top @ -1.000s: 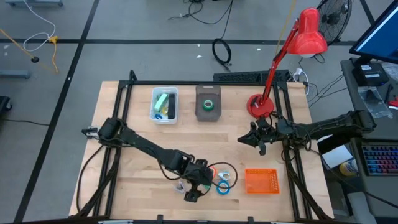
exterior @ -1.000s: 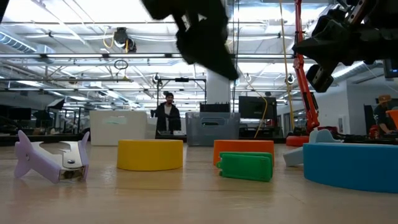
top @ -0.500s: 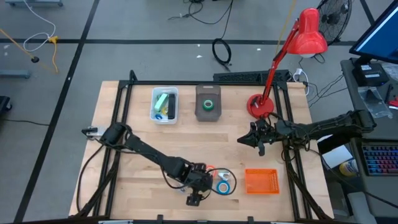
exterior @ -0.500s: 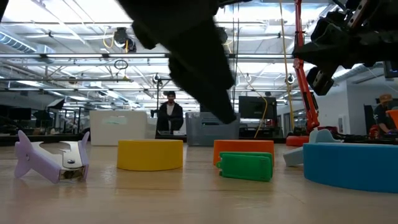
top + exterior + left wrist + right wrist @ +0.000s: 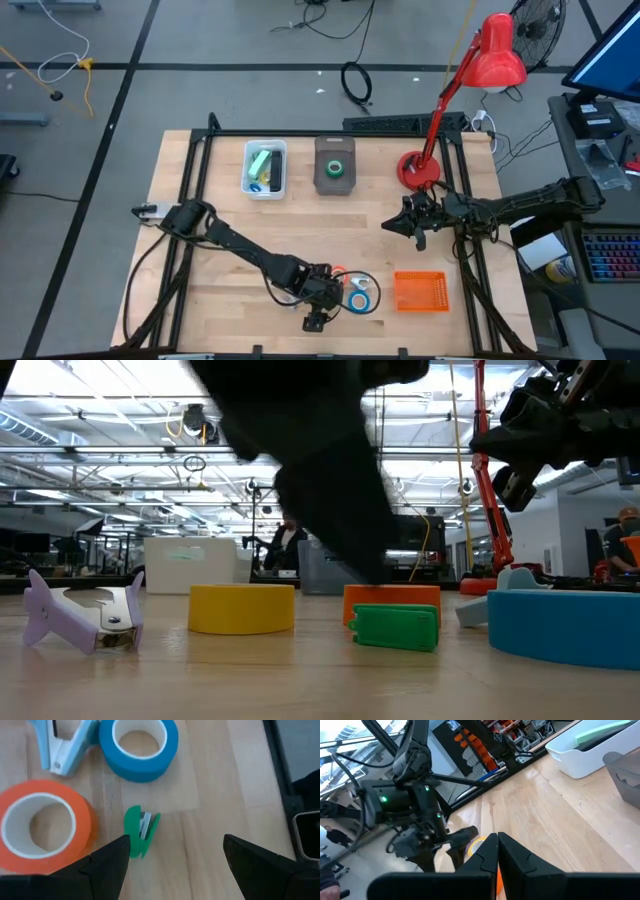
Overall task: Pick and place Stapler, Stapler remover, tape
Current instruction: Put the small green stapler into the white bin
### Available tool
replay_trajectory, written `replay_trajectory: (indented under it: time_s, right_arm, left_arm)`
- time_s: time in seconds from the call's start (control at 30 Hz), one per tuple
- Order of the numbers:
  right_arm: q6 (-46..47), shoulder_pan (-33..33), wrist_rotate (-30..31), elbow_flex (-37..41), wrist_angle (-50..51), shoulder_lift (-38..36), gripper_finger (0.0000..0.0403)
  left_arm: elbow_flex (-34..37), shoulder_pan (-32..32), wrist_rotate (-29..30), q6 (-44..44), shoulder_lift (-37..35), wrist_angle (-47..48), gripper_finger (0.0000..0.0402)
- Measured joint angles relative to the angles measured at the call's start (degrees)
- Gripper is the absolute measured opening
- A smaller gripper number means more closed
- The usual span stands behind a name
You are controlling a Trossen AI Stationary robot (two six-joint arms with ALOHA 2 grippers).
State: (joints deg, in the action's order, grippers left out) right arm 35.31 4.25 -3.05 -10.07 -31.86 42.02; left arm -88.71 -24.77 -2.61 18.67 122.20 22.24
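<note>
Green stapler, I think, sits right under your left gripper point(image 5: 172, 865), jaws spread wide, nothing held; your right gripper point(image 5: 418, 232) waits pinched closed.

Green stapler between spread left fingers point(image 5: 107, 862), orange tape point(image 5: 42, 830) crowding at 9 o'clock, blue tape point(image 5: 139, 746) at 12, bare surface point(image 5: 220, 795) at 3

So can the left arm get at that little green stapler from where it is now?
Probably yes. The left pincer is open right above the green stapler, which lies clear of the orange tape roll and the blue one.
</note>
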Motion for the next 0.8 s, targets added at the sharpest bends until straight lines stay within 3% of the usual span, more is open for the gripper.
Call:
replay_trajectory:
  time_s: [0.8]
  right_arm:
    - [-1.4, 0.0, 0.0, 0.0, 0.9, 0.0, 0.0004]
  left_arm:
    - [0.0, 2.3, -1.8, 5.5, 3.3, -3.2, 0.0324]
